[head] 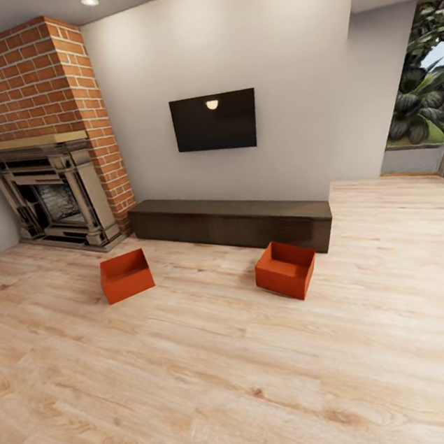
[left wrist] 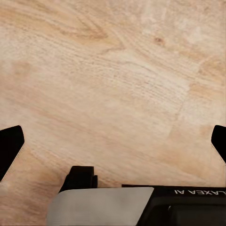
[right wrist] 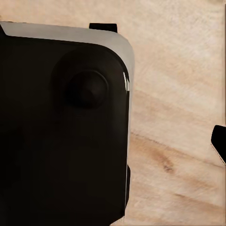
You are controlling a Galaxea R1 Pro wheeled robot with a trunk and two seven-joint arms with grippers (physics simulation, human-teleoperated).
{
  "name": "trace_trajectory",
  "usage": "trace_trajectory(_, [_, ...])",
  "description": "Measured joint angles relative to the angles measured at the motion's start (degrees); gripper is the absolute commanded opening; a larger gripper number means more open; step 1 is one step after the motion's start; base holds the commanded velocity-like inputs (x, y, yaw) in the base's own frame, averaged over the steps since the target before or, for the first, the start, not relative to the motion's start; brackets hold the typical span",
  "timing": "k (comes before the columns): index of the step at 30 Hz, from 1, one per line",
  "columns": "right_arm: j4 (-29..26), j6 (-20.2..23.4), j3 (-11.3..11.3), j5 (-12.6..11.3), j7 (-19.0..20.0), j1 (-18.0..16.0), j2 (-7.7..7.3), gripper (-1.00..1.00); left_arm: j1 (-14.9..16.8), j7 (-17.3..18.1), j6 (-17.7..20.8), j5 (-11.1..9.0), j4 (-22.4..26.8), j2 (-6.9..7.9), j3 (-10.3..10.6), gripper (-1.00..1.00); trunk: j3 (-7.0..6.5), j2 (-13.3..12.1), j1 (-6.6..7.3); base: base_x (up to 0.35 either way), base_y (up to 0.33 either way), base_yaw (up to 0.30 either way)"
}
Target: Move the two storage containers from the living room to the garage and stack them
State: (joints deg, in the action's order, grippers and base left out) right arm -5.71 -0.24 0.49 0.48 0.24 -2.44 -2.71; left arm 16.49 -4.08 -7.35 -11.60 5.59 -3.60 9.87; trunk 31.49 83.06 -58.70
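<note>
Two orange-red open-top storage containers stand apart on the light wood plank floor of the living room. One container (head: pixel 126 275) is near the brick fireplace; the other container (head: pixel 286 269) sits just in front of the low cabinet's right end. Both are a few metres ahead of me. My left gripper (left wrist: pixel 113 143) hangs open over bare planks, its dark fingertips (left wrist: pixel 10 147) at the frame's two sides, nothing between them. My right gripper (right wrist: pixel 113 143) shows one fingertip (right wrist: pixel 219 141) spread far out; a black part of my body covers the other.
A red brick fireplace (head: pixel 51 161) fills the back left corner. A black TV (head: pixel 215 121) hangs on the pale wall above a long dark-brown cabinet (head: pixel 232 222). A glass door with plants behind it (head: pixel 421 88) is at the right. Wide wood floor (head: pixel 224 391) lies between me and the bins.
</note>
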Motion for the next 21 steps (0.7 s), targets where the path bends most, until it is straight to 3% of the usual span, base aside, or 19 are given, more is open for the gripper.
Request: trace_trajectory(21, [0.0, 0.0, 0.0, 0.0, 0.0, 0.0, 0.0, 1.0, 0.0, 0.0, -0.1, 0.0, 0.0, 0.01, 0.0, 1.0, 0.0, 0.0, 0.0, 0.344, 0.02, 0.0])
